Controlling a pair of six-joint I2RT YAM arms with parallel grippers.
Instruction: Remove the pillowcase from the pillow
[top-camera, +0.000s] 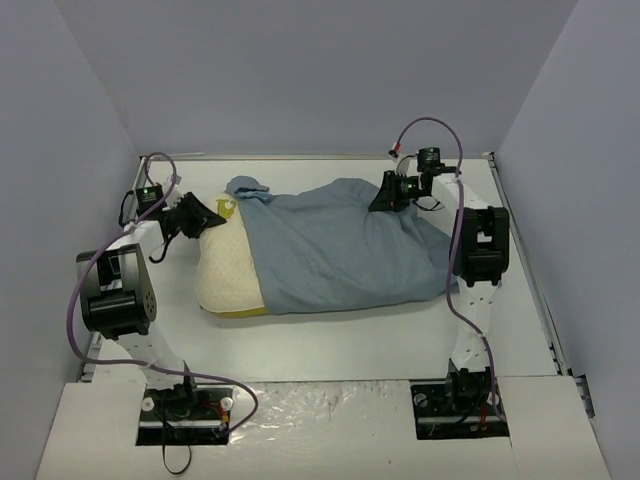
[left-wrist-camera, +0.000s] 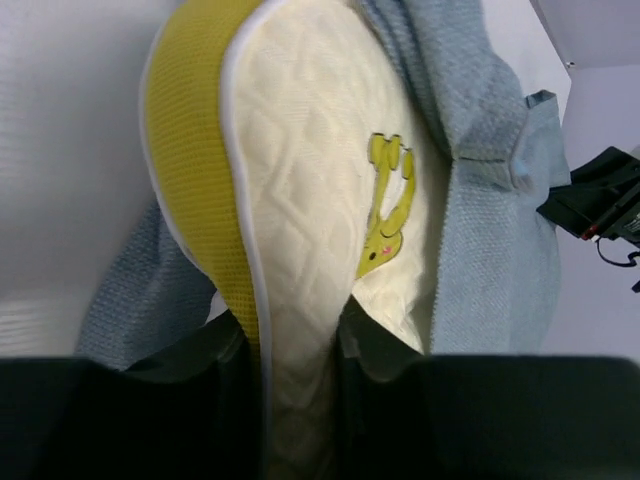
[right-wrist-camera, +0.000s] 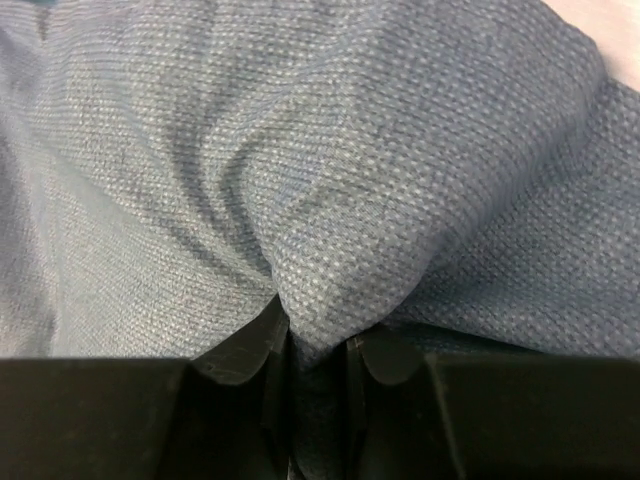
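Note:
The cream pillow (top-camera: 228, 272) with a yellow edge band lies on the table, its left end bare. The grey-blue pillowcase (top-camera: 340, 245) covers the rest of it, plain face up. My left gripper (top-camera: 208, 215) is shut on the pillow's far left corner; in the left wrist view the cream cloth and yellow band (left-wrist-camera: 190, 170) run down between the fingers (left-wrist-camera: 390, 350). My right gripper (top-camera: 392, 195) is shut on a fold of the pillowcase (right-wrist-camera: 380, 180) near its far edge, right of the middle. The pillowcase edge hangs bunched beside the pillow (left-wrist-camera: 490, 200).
The white table (top-camera: 330, 345) is walled by grey panels on the left, back and right. The arm bases (top-camera: 185, 405) stand at the near edge. Cables loop over both arms.

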